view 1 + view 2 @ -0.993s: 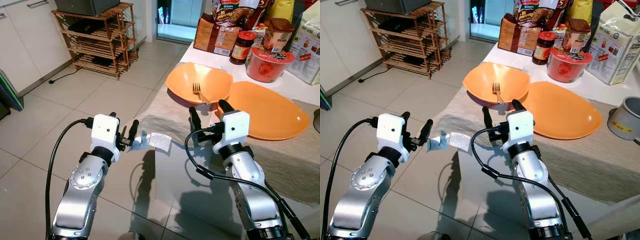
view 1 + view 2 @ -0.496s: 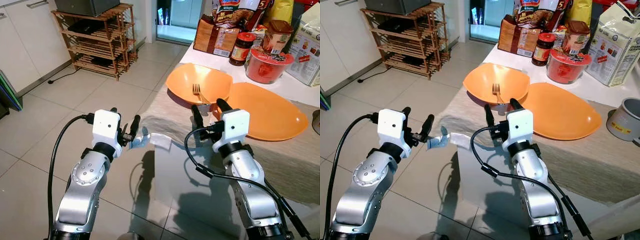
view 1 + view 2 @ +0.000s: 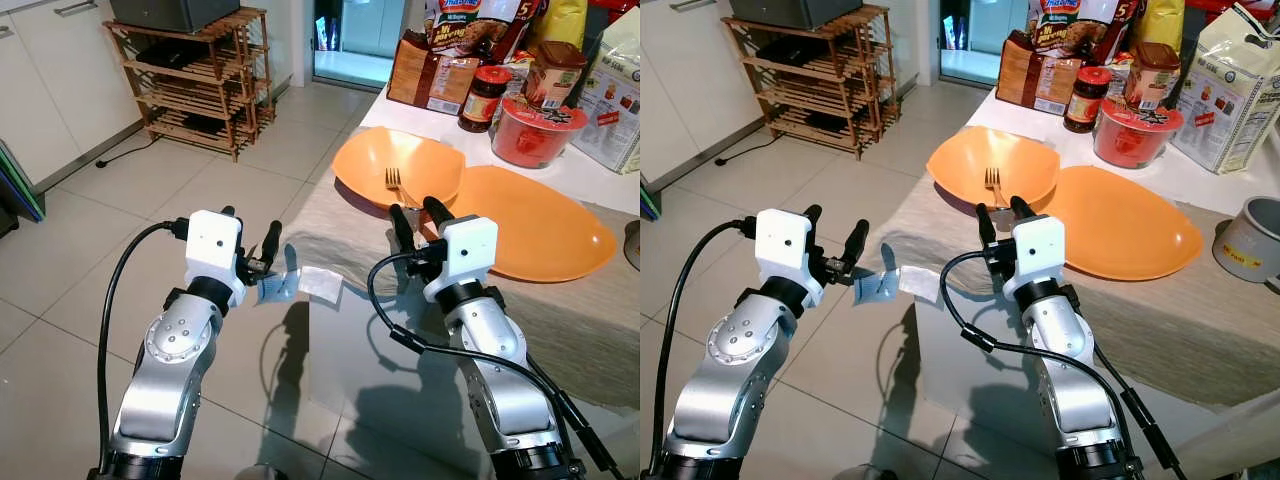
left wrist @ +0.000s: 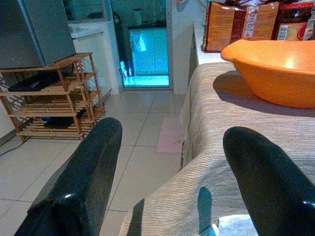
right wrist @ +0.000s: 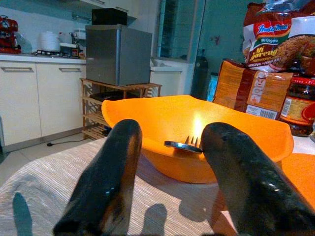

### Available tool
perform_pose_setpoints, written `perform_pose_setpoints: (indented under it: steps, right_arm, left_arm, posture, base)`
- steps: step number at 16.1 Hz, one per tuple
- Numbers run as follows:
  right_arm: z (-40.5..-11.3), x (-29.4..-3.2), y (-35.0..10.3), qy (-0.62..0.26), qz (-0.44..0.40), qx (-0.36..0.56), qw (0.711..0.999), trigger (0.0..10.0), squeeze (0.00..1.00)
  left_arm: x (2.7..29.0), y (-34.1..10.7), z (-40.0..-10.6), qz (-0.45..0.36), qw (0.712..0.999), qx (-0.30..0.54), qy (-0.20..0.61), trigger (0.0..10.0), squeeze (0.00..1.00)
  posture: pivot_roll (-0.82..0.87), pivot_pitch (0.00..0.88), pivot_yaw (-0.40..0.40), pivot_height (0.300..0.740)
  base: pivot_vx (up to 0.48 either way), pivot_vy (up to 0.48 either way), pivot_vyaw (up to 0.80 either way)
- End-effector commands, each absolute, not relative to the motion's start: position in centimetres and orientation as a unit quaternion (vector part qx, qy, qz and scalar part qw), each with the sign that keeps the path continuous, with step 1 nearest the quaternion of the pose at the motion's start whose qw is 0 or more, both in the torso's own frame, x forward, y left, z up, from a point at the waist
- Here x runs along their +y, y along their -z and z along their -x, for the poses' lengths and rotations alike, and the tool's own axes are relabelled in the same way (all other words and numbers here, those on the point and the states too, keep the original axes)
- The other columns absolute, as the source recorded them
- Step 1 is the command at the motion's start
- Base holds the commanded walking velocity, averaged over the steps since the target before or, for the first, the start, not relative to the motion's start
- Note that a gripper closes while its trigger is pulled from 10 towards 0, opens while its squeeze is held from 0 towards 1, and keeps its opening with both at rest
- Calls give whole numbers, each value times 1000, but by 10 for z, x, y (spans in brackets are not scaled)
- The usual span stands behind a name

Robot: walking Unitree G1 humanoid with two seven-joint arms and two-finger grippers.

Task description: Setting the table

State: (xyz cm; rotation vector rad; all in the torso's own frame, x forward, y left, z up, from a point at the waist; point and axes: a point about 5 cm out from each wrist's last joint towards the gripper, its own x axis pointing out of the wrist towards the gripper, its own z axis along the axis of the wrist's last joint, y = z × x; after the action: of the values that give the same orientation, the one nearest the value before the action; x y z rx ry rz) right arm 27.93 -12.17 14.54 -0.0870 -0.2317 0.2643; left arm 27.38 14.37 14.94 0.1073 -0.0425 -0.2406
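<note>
Table (image 3: 560, 330) under a striped beige cloth (image 3: 340, 225) carries a flat orange plate (image 3: 540, 225) beside an orange bowl (image 3: 400, 165), a fork (image 3: 397, 185) resting in that bowl. Right gripper (image 3: 416, 216) hovers just before the bowl, fingers spread and empty. Left gripper (image 3: 250, 238) hangs past the table's corner, fingers parted, above a small white tag (image 3: 320, 282) on the cloth.

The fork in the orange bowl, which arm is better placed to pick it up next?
The right. The right gripper hangs open just before the orange bowl, fingers pointed at the fork. The left gripper is off the table's edge, farther from the bowl.
</note>
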Motion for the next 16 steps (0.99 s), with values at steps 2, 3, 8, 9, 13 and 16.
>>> perform_pose_setpoints:
  steps: [2, 3, 8, 9, 13, 16]
  right_arm:
    - [-280, -121, -148, -129, 43, -125, 983, 0, 0]
    - [-280, -121, -149, -129, 44, -129, 982, 0, 0]
    - [-278, -122, -164, -122, 57, -165, 977, 0, 0]
    - [-278, -123, -165, -121, 58, -169, 977, 0, 0]
    - [-278, -123, -168, -118, 62, -175, 975, 0, 0]
    - [-280, -124, -168, -108, 68, -164, 978, 0, 0]
  left_arm:
    - [145, -151, -276, -55, 992, -20, 115, 10000, 0]
    - [145, -152, -276, -56, 992, -20, 115, 10000, 0]
    - [143, -153, -277, -55, 992, -25, 114, 10000, 0]
    - [143, -153, -277, -55, 992, -25, 114, 10000, 0]
    - [142, -154, -278, -55, 992, -26, 114, 10000, 0]
    - [142, -154, -278, -55, 991, -27, 115, 10000, 0]
  posture:
    - [58, 9, 15, 740]
    - [58, 9, 16, 740]
    - [55, 12, 18, 740]
    - [50, 13, 19, 740]
    - [49, 16, 20, 740]
    - [47, 16, 22, 740]
  base:
    - [0, 0, 0]
    - [0, 0, 0]
    - [0, 0, 0]
    - [0, 0, 0]
    - [0, 0, 0]
    - [0, 0, 0]
